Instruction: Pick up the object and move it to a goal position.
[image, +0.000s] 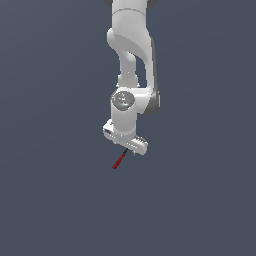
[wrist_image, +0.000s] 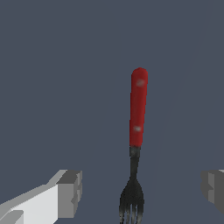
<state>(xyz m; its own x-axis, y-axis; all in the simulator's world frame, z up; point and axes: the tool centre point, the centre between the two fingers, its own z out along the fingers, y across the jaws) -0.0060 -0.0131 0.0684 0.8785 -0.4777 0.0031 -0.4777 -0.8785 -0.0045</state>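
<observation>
- A white robot arm (image: 131, 55) reaches down from the top of the exterior view against a plain, dark blue-grey surface (image: 50, 200).
- The gripper (image: 126, 145) is at the arm's lower end, a wide white block tilted so that its end toward the exterior view's right sits lower.
- The fork (image: 119, 161) shows just below the gripper as a thin slanted stick, red along most of its length, with a short black part at its upper end.
- In the exterior view the black end reaches up to the underside of the gripper, and the red handle points down toward the exterior view's left.
- That view is too small to show whether anything touches the fork.
- The wrist view shows the fork (wrist_image: 138, 109) close up: a rounded red handle, a thin black neck, and a black head with tines cut off at the edge of the picture.
- The two fingers (wrist_image: 70, 192) appear as grey pads at either side of that view, with the fork's head between them.
- The jaws are spread wide, released, with clear gaps between each pad and the fork.
- The fork's head sits nearer to the pad on the white finger than to the other pad.
</observation>
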